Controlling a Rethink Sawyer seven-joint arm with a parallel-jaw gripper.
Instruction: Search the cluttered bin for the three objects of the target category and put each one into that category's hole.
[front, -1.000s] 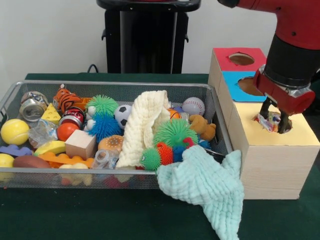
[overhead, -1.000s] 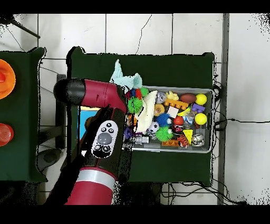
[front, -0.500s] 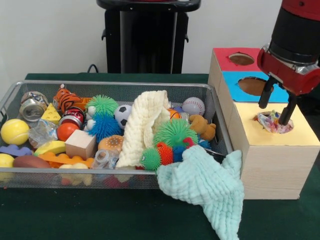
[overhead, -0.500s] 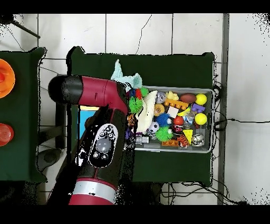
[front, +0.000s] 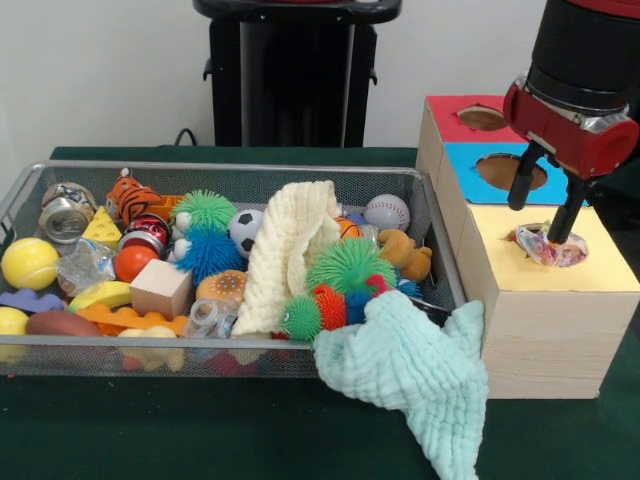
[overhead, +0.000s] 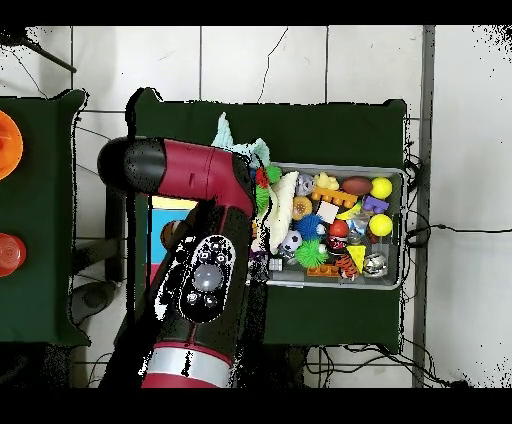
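Note:
A crumpled, colourful plastic wrapper (front: 547, 246) lies in the hole of the yellow section of the wooden box (front: 545, 320). My gripper (front: 542, 210) hangs just above it, open, its two black fingers (front: 520, 185) apart and holding nothing. The wire bin (front: 230, 355) to the left holds several toys, balls, cans and cloths. In the overhead view my red arm (overhead: 205, 270) covers the box and the gripper; the bin (overhead: 390, 285) shows to its right.
The box also has a blue section with a hole (front: 503, 171) and a red section with a hole (front: 483, 118) behind. A mint cloth (front: 415, 375) hangs over the bin's front corner. A cream knitted cloth (front: 288, 250) lies across the bin.
The gripper was down in the yellow hole with the wrapper between its fingers; it has let go and risen, shifting slightly left. The wrapper stays in the hole.

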